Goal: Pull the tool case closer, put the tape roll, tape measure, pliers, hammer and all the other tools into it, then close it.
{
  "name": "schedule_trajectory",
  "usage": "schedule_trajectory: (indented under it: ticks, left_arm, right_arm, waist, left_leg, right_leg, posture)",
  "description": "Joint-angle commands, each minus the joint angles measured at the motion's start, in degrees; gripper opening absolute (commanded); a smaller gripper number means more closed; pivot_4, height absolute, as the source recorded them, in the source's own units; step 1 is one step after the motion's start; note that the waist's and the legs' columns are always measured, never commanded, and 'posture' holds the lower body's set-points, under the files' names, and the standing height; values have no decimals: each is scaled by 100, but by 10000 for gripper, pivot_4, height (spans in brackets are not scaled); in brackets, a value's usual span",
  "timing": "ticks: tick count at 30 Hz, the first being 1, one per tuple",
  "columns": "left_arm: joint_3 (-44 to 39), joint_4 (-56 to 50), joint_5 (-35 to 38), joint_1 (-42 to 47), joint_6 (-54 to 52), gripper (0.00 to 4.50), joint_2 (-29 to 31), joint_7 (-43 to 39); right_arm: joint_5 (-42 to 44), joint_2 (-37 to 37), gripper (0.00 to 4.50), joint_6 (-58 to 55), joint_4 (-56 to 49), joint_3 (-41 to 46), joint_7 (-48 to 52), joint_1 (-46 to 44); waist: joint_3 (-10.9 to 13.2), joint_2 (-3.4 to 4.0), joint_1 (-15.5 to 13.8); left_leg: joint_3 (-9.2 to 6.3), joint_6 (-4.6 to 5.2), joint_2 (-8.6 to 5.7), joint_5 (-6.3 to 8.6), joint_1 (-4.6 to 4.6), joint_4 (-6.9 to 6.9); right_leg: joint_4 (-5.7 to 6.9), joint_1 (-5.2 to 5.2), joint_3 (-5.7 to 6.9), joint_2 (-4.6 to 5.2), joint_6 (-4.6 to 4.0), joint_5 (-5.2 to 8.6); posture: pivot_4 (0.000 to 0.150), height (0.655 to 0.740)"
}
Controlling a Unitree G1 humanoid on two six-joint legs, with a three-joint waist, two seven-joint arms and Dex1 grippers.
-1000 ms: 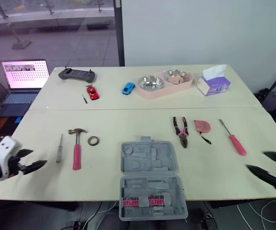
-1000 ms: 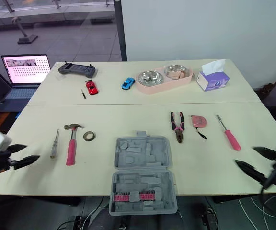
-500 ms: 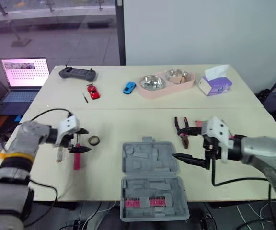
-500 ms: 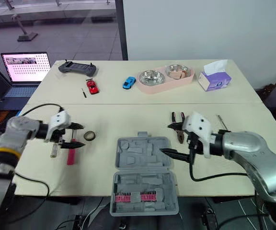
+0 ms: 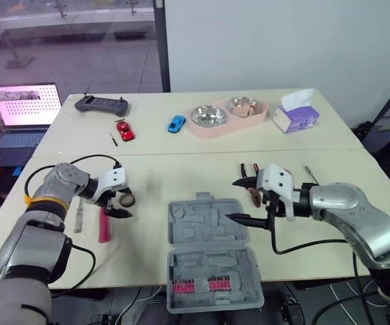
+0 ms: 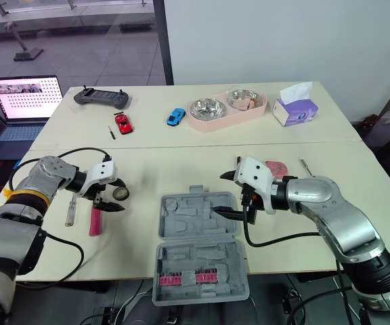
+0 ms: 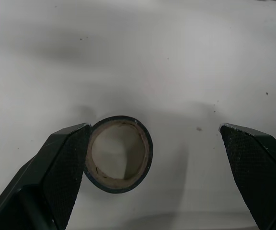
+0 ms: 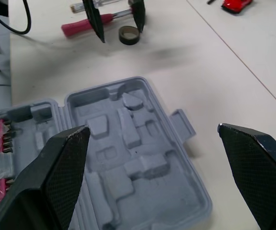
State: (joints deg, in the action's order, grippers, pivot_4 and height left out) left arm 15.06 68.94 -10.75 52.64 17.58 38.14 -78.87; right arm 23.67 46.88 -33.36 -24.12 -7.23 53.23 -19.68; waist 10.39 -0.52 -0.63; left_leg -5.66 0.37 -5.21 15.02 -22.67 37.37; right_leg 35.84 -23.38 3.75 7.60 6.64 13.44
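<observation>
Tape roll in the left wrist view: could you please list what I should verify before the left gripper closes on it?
1. Left gripper open: ok.
2. Tape roll between its fingers: ok.
3. Roll centred in the gap: not ok, it sits close against one finger.
4. Roll apart from the hammer: ok.
5. Tool case open: ok.
6. Right gripper open, holding nothing: ok.
</observation>
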Motion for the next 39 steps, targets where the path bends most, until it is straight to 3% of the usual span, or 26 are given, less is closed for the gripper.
schedule_trajectory:
  ticks: [1,9,20,39]
  left_arm:
    - [17,72,-126,119,25,45000,-15,36]
    - [-6,99,-222,-40,147,45000,-58,134]
    - [-452,-203,293,59,-38,45000,271,-858]
    - [-243,25,-91,-217,36,45000,-83,-37]
  right_arm:
    - [-85,-83,44859,140,21,29,6,-151]
    - [-202,-248,44859,168,174,37,-66,-290]
    - [-327,-390,44859,183,153,-32,-80,-281]
    - [-368,-441,44859,85,125,48,-139,-304]
  waist:
    - [0,0,1]
    - [0,1,2]
    - [2,-4,30]
    - [3,-6,7]
  left_leg:
    - [0,0,0,0,2,3]
    - [3,-1,0,0,9,18]
    - [15,-1,1,0,9,19]
    - [33,1,1,1,14,20]
  right_leg:
    - [5,0,-1,0,0,0]
    - [24,1,-9,-1,0,0]
    - [27,-4,-18,-2,-1,0]
    - [32,-6,-33,-2,-1,0]
  posture:
    - [1500,7400]
    - [1500,7400]
    - [1500,7400]
    - [1500,7400]
